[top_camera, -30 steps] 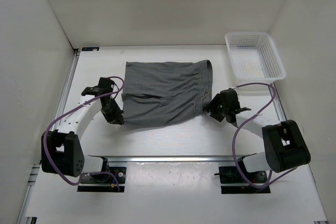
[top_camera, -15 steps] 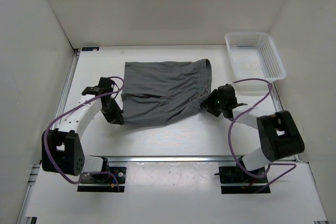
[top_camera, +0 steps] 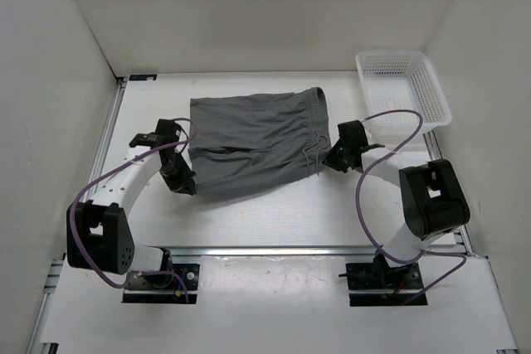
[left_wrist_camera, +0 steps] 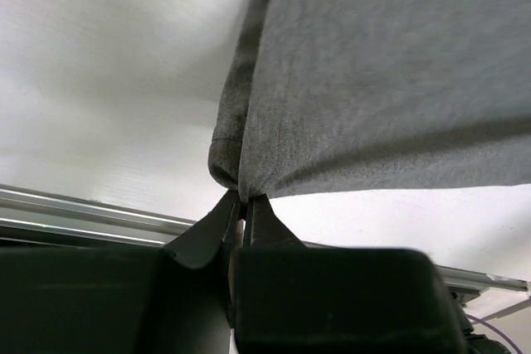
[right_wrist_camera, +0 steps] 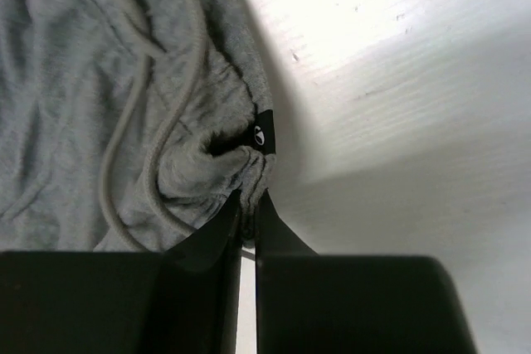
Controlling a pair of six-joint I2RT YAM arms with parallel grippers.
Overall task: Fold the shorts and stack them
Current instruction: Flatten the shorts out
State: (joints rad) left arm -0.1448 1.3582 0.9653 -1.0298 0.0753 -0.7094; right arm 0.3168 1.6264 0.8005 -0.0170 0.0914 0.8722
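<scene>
The grey shorts lie spread in the middle of the table, waistband and drawstring on the right. My left gripper holds the near left corner of a leg hem; in the left wrist view its jaws pinch a fold of the shorts. My right gripper grips the waistband's near end; the right wrist view shows it shut on the gathered waistband, beside a small black label and the looping drawstring.
A white mesh basket stands at the back right corner of the table. White walls enclose the table on the left, back and right. A metal rail runs along the near edge by the arm bases.
My right gripper moved slightly toward the back at the waistband and shut on it. The shorts have shifted slightly left and toward the back. My left gripper stays shut on the hem corner.
</scene>
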